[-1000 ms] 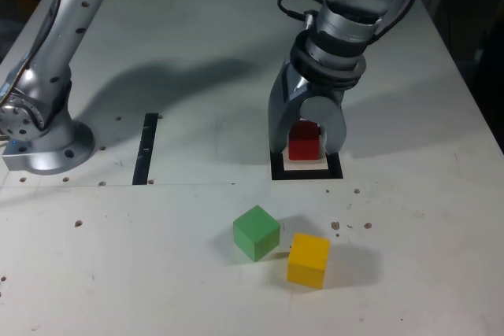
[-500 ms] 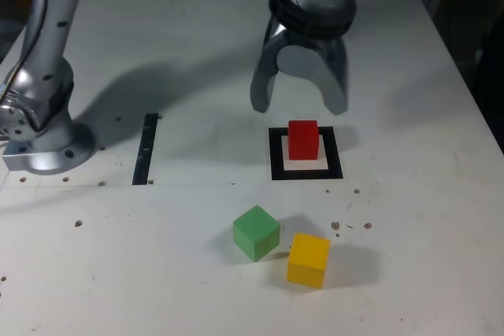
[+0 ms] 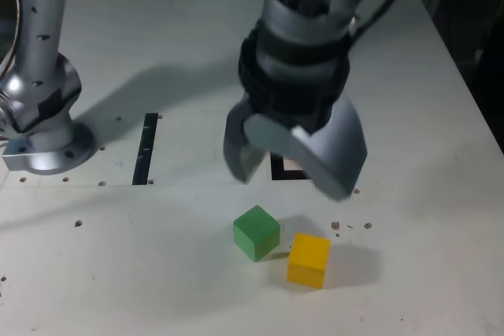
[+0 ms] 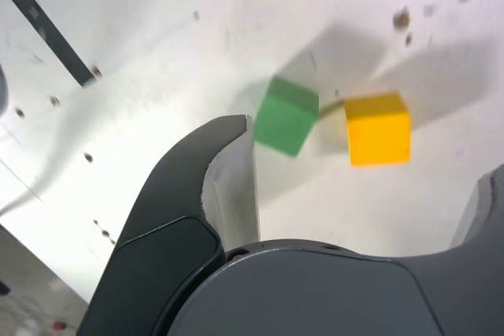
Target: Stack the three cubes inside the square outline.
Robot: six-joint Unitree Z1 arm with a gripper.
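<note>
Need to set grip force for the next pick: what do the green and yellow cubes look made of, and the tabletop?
Green cube: matte painted wood or hard plastic, by its flat colour, no glare and crisp edges; which one is unclear. Yellow cube: same look, even matte faces, sharp corners. Tabletop: a rigid white board with a dull finish, scuffed and dotted with small holes. Gripper jaws are open above them.

The arm point(image 3: 303, 29) was silver-grey metal with black ribbed rings, a black cable, and a grey two-fingered gripper point(image 3: 293, 164)
</note>
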